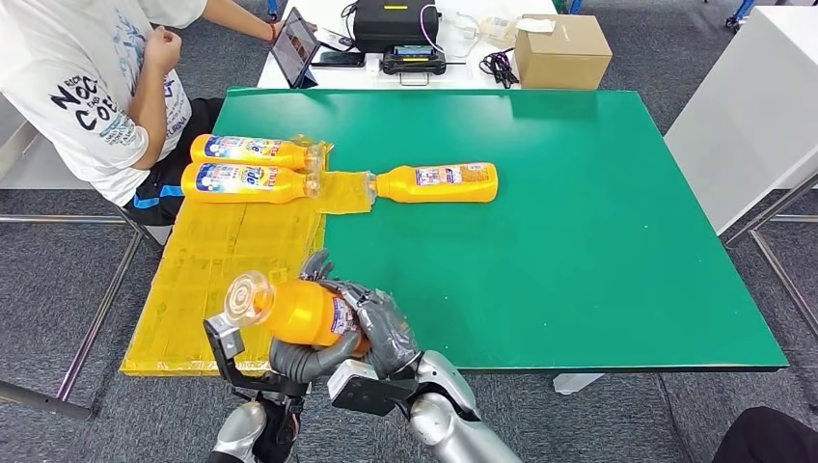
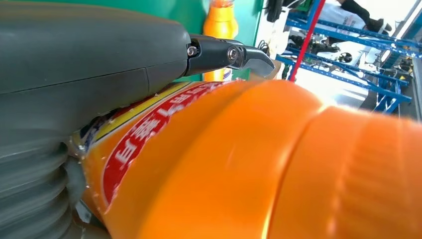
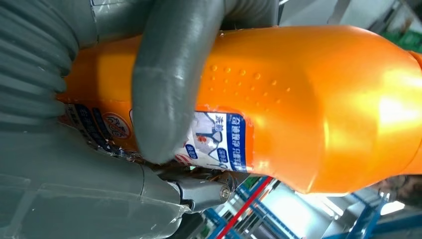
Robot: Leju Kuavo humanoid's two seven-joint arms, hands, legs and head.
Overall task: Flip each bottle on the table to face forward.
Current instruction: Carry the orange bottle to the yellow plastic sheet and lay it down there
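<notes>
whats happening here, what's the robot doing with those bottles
The robot holds one orange bottle up off the green table, gripped by both its left hand and right hand near the front edge, cap pointing left. Three more bottles lie on their sides: two side by side on the yellow mat, the farther bottle and the nearer bottle, and a lone bottle on the bare green surface. A person sits at the far left corner, one hand touching a tablet.

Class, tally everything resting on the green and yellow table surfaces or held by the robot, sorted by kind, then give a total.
Orange bottles lying on the table: 3
Orange bottles held in the robot's hands: 1
Total: 4
</notes>
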